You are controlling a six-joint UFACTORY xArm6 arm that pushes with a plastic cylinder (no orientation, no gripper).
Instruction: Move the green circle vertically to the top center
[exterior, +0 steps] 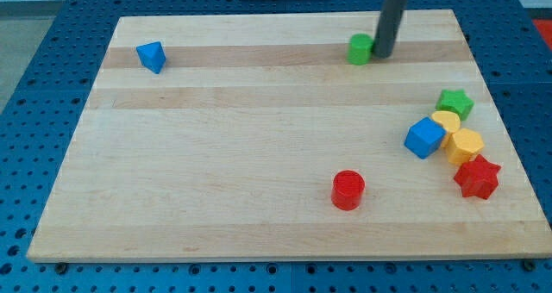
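The small green circle block [360, 48] is shown near the wooden tabletop's [259, 129] top edge, right of centre. The tool, a jawless rod, has its tip [382, 55] touching the block's right side; a gentle leftward push is advised.

The wooden board [259, 155] is the landmark here. Near its top edge, a little to the view's right of the middle, stands the green circle [359, 49]. My tip [382, 55] touches this block on its right side. Near the board's top left corner lies a blue block [151, 57] with slanted faces. Near the board's bottom edge, right of centre, stands a red cylinder [348, 190]. By the board's right edge a cluster sits together: a green star [454, 102], a blue cube [424, 138], two yellow blocks [447, 122] [467, 145] and a red star [477, 177].
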